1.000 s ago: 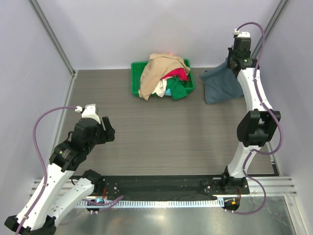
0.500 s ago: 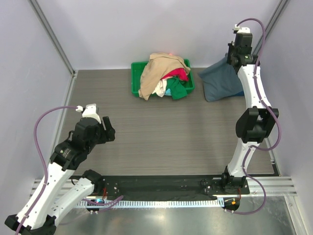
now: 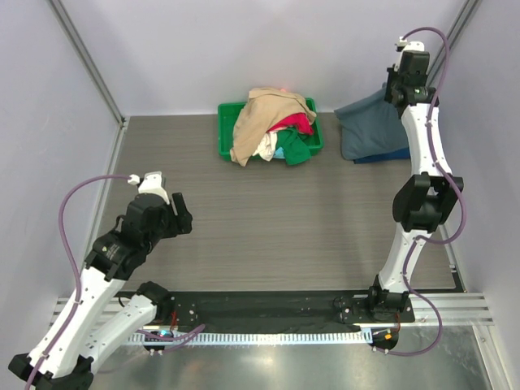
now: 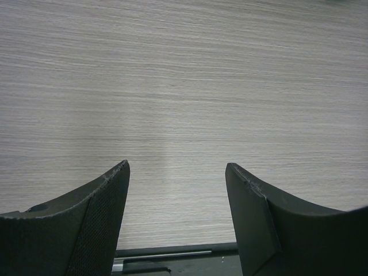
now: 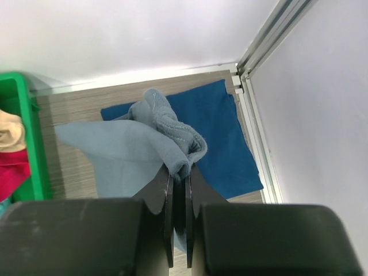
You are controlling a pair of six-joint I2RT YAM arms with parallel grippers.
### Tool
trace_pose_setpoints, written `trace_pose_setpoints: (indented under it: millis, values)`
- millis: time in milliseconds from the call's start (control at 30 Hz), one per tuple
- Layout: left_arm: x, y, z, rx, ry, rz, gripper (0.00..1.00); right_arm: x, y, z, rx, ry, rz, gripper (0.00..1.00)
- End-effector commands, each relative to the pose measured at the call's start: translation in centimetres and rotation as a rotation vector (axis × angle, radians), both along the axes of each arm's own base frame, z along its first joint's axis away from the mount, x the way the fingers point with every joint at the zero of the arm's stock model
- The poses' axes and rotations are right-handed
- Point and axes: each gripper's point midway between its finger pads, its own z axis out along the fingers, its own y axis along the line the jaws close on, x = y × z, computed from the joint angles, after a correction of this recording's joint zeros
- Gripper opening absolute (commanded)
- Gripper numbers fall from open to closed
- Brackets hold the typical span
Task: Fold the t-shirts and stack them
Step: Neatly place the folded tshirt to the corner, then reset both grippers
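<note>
The left gripper hovers over the table at near left, fingers apart and holding nothing. At far centre, the green bin contains a heap of t-shirts. In the far right corner, the right gripper is clamped on a bunched fold of the slate grey-blue t-shirt, which drapes beside and partly over the dark blue t-shirt lying flat.

1. Top view: bright, even, diffuse light, with only faint soft shadows on the surface.
2. The metal sheet at the near edge glares.
3. Left wrist view: the surface grain is sharp; the left gripper has dark, slightly soft jaws.
4. Right wrist view: the slate t-shirt shows crisp stitching; the right gripper body is blurred and black.
</note>
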Motion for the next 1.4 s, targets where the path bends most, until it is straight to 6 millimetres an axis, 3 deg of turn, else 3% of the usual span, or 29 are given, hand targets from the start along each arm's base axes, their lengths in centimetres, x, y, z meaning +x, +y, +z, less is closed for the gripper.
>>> trace_pose_setpoints:
  millis: [0, 200, 233, 300, 333, 433, 467, 500, 533, 567, 600, 633, 700, 767, 900, 933, 1000, 1033, 1100, 1133, 1167, 1200, 1233, 1267, 1300, 1333, 1367]
  values:
    - [0.7, -0.3, 0.3, -0.008, -0.022, -0.004, 0.69, 1.2, -1.2, 1.9, -0.008, -0.074, 0.017, 0.01]
    - [0.8, -0.4, 0.1, -0.002, -0.014, -0.004, 0.69, 3.0, -3.1, 0.2, 0.016, -0.069, 0.018, 0.01]
    - [0.9, -0.4, 0.2, -0.003, -0.014, -0.001, 0.69, 3.7, -3.8, -1.7, 0.024, -0.043, 0.014, 0.01]
    - [0.8, -0.3, 0.1, 0.001, -0.010, 0.002, 0.68, 4.8, -4.5, -2.4, 0.027, -0.049, 0.020, 0.01]
    - [0.8, -0.3, 0.0, 0.003, -0.009, 0.003, 0.68, 5.6, -5.3, -5.2, 0.029, -0.012, 0.018, 0.01]
    - [0.8, -0.1, 0.0, 0.007, -0.006, 0.010, 0.68, 7.3, -6.1, -7.7, 0.006, -0.002, 0.022, 0.01]
    - [0.9, -0.1, -0.2, 0.010, -0.002, 0.010, 0.69, 8.1, -6.7, -9.9, -0.007, 0.011, 0.009, 0.03]
    - [0.9, -0.1, -0.2, 0.011, -0.002, 0.015, 0.69, 8.5, -7.4, -10.4, -0.027, 0.010, -0.016, 0.04]
    - [0.9, -0.1, -0.2, 0.012, 0.001, 0.013, 0.68, 8.8, -7.9, -11.2, -0.036, 0.014, -0.035, 0.10]
    - [0.9, -0.1, -0.3, 0.013, 0.004, 0.012, 0.68, 9.4, -8.9, -13.3, -0.028, 0.016, -0.071, 0.18]
    - [0.9, -0.2, -0.3, 0.013, 0.004, 0.012, 0.68, 9.7, -9.5, -12.9, -0.028, -0.005, -0.105, 0.32]
    - [1.0, -0.2, -0.3, 0.014, 0.007, 0.011, 0.68, 9.9, -10.1, -13.5, -0.019, -0.007, -0.128, 0.63]
    - [1.0, -0.2, -0.4, 0.014, 0.009, 0.009, 0.68, 10.1, -11.3, -13.5, -0.001, -0.036, -0.197, 0.82]
    - [1.0, -0.2, -0.3, 0.012, 0.006, 0.011, 0.68, 9.7, -12.0, -12.2, -0.010, -0.060, -0.253, 0.89]
    - [0.9, -0.2, -0.1, 0.007, -0.002, 0.008, 0.69, 8.3, -12.0, -7.3, 0.030, -0.150, -0.304, 0.94]
    - [0.9, -0.3, -0.1, 0.005, -0.002, 0.005, 0.69, 7.5, -11.8, -3.8, 0.029, -0.206, -0.310, 0.96]
    - [0.8, -0.2, 0.0, 0.001, -0.007, 0.004, 0.69, 6.7, -11.7, -1.0, 0.034, -0.253, -0.318, 0.98]
    - [0.8, -0.2, 0.1, -0.002, -0.012, 0.004, 0.69, 5.4, -11.5, 2.8, 0.043, -0.316, -0.327, 1.00]
    - [0.7, -0.2, 0.4, -0.007, -0.025, 0.005, 0.70, 4.2, -11.0, 5.8, 0.065, -0.371, -0.327, 1.00]
    - [0.7, -0.1, 0.5, -0.008, -0.028, 0.007, 0.70, 2.9, -10.4, 9.1, 0.098, -0.437, -0.326, 0.99]
    - [0.6, -0.1, 0.6, -0.010, -0.034, 0.008, 0.70, 2.2, -9.6, 10.8, 0.128, -0.468, -0.301, 1.00]
    - [0.6, 0.0, 0.7, -0.012, -0.038, 0.008, 0.71, 1.6, -8.9, 10.8, 0.162, -0.466, -0.287, 1.00]
    - [0.6, 0.0, 0.8, -0.014, -0.044, 0.009, 0.71, -0.4, -7.5, 14.3, 0.243, -0.541, -0.266, 1.00]
    - [0.6, 0.0, 0.8, -0.014, -0.045, 0.010, 0.71, -0.8, -5.7, 14.7, 0.302, -0.539, -0.194, 1.00]
    - [0.5, 0.1, 1.0, -0.018, -0.052, 0.012, 0.71, -1.1, -4.5, 12.6, 0.365, -0.492, -0.169, 1.00]
    - [0.5, 0.1, 1.1, -0.021, -0.057, 0.015, 0.72, -2.0, -3.1, 12.7, 0.417, -0.487, -0.140, 1.00]
    - [0.5, 0.2, 1.2, -0.020, -0.060, 0.016, 0.72, -3.8, -0.7, 14.6, 0.490, -0.520, -0.094, 1.00]
